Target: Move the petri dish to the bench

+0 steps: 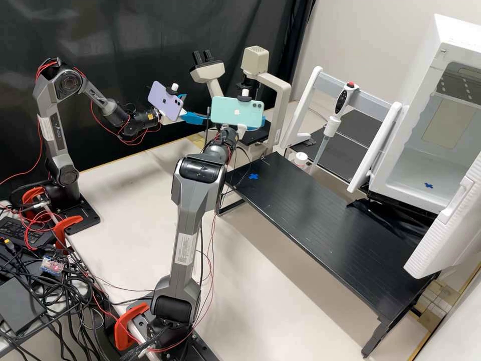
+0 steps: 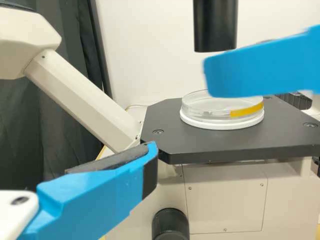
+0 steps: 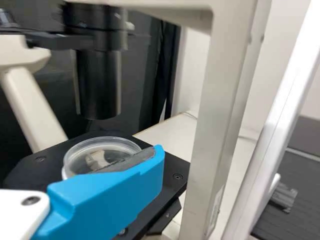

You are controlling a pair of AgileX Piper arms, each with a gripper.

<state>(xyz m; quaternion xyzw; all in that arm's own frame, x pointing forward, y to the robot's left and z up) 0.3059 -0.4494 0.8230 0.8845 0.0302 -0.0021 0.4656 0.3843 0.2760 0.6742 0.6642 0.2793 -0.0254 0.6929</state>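
In the high view, the left arm (image 1: 57, 125) and right arm (image 1: 188, 225) both reach to the microscope (image 1: 285, 98). The black bench (image 1: 320, 225) has a blue cross (image 1: 253, 176) near its microscope end, likely the spot for the dish.

In the left wrist view, the petri dish (image 2: 207, 105), with a yellow strip (image 2: 247, 110) on its side, stands level on a white disc (image 2: 222, 126) on the stage (image 2: 200, 145), nearer the back edge than the front, under a black tube (image 2: 215, 25). The left gripper (image 2: 181, 116) is well open and empty, its fingers parted in front of the dish.

In the right wrist view, the right gripper (image 3: 159, 162) is open and empty too, the pad of one finger bare before the dish; the gripper stands fully open.

The step in hand looks to be the approach for the grasp. Next, one gripper should bring its fingers either side of the dish, close gently, and ease it out level, clear of the tube.
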